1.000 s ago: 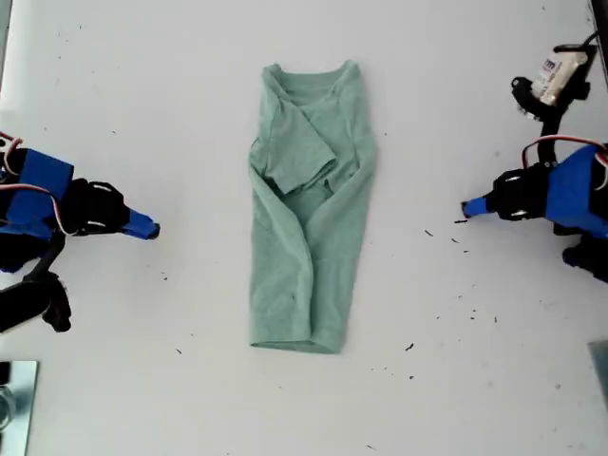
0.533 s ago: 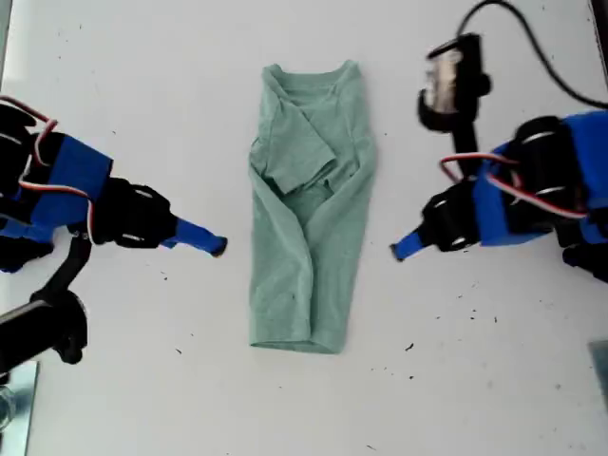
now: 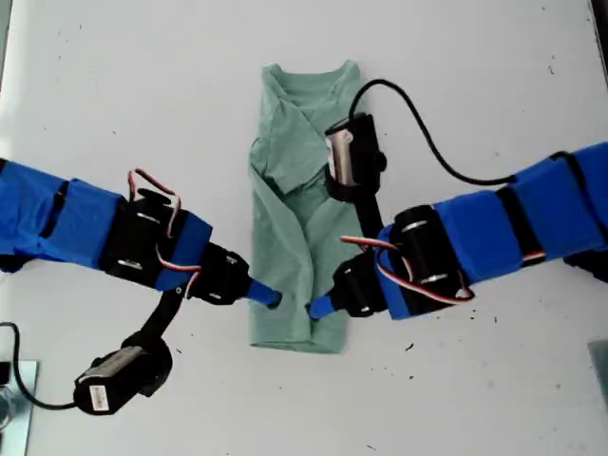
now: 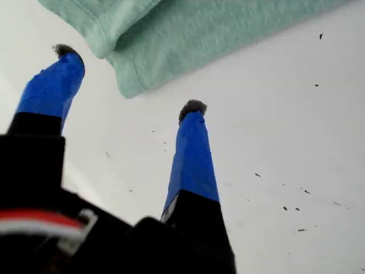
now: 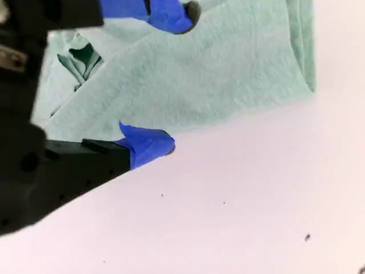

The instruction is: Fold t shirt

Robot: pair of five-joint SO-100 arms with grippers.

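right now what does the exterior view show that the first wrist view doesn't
Only the exterior view: the whole t shirt folded into a narrow strip, its collar, and two blue arms meeting near its lower end.
Only the first wrist view: my first gripper close up, fingers spread apart, just short of a cloth corner.
Both: green cloth on the white table.

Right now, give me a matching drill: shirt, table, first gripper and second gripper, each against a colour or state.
1. shirt
2. table
3. my first gripper
4. my second gripper

A. white, with dark specks
B. open, one finger over the cloth
C. pale green, sides folded in
D. open, cloth corner beyond the tips

Pairs: 1-C, 2-A, 3-D, 4-B
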